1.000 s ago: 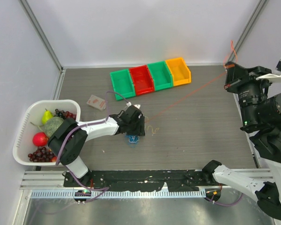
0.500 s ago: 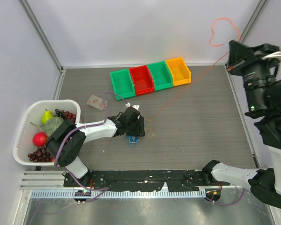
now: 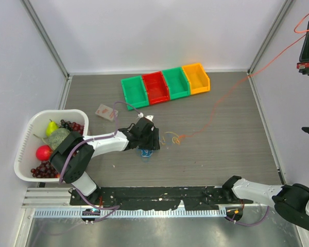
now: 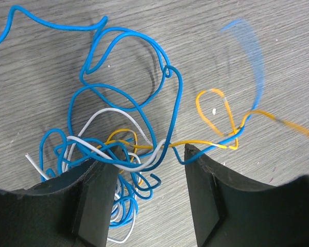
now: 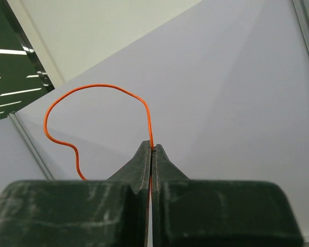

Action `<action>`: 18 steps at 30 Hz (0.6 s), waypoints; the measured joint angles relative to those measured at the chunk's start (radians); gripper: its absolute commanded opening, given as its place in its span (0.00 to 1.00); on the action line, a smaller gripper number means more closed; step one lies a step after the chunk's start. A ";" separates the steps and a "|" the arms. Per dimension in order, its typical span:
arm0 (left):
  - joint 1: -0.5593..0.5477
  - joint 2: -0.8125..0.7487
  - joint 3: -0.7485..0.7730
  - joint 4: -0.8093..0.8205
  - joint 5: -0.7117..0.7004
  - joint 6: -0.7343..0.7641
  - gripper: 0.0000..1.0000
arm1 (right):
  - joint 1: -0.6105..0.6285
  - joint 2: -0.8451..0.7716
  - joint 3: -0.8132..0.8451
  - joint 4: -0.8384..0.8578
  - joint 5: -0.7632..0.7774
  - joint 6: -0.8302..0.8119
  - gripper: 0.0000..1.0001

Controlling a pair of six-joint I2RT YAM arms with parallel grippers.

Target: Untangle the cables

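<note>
1. The grey table [image 3: 221,154] carries a white basket [image 3: 59,111] of fruit at its left edge and four coloured bins [image 3: 165,85] along the back.
2. The left gripper [image 4: 150,154] sits low over the tangle near the table's middle, jaws apart and straddling it.
3. The right gripper [image 5: 152,149], raised high at the far right, is clamped on the orange cable [image 5: 100,85], which slopes down to the tangle.
4. The blue cable [image 4: 179,95] and white cable [image 4: 109,109] lie looped together on the table.

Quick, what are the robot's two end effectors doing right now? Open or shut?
Left end effector: open, fingers either side of the tangled cables, not gripping them.
Right end effector: shut, pinching the orange cable.
</note>
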 measured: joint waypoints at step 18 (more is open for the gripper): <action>0.028 -0.086 -0.038 -0.018 0.035 0.016 0.84 | 0.000 0.032 -0.024 0.053 -0.035 -0.046 0.01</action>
